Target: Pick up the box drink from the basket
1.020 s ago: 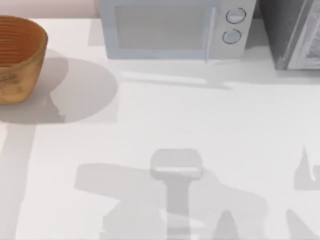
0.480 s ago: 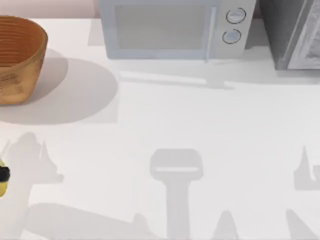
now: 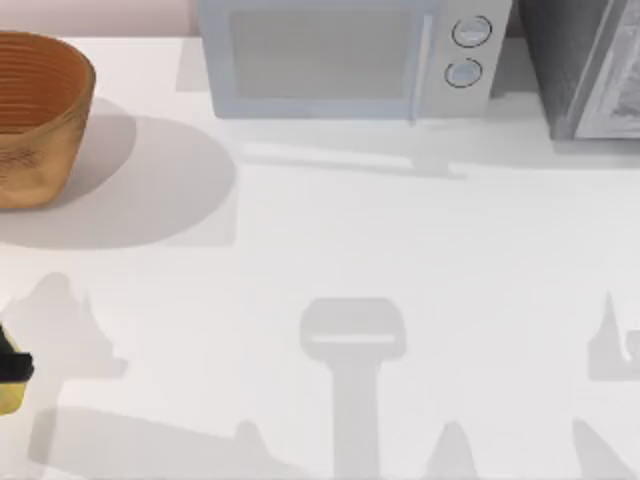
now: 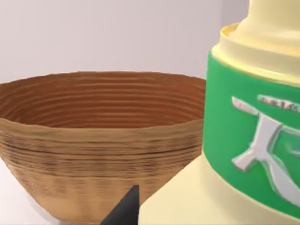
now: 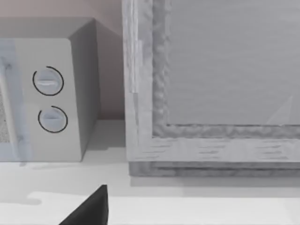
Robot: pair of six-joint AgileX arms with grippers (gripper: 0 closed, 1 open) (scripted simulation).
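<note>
The basket [image 3: 35, 115] is round, golden-brown and ribbed inside, and stands at the table's far left. It also fills the background of the left wrist view as the basket [image 4: 93, 140], with nothing showing inside it. The box drink [image 4: 243, 140] is cream-yellow with a green label and sits right in front of the left wrist camera, outside the basket. A yellow sliver of the box drink [image 3: 8, 397] shows at the left edge, nearer the front than the basket. My left gripper [image 3: 12, 366] is shut on it, with one dark fingertip [image 4: 123, 210] beside the carton. A dark fingertip [image 5: 91, 211] of my right gripper shows low in the right wrist view.
A grey-white microwave [image 3: 345, 60] stands along the back of the table, with two dials at its right. A grey cabinet [image 3: 590, 65] stands at the back right, close in front of the right wrist camera. Arm shadows lie across the front of the white table [image 3: 400, 250].
The left gripper with the yellow drink came into view at the left edge and has moved slightly toward the front. Its shadow shifted away from the basket. The basket has not moved.
</note>
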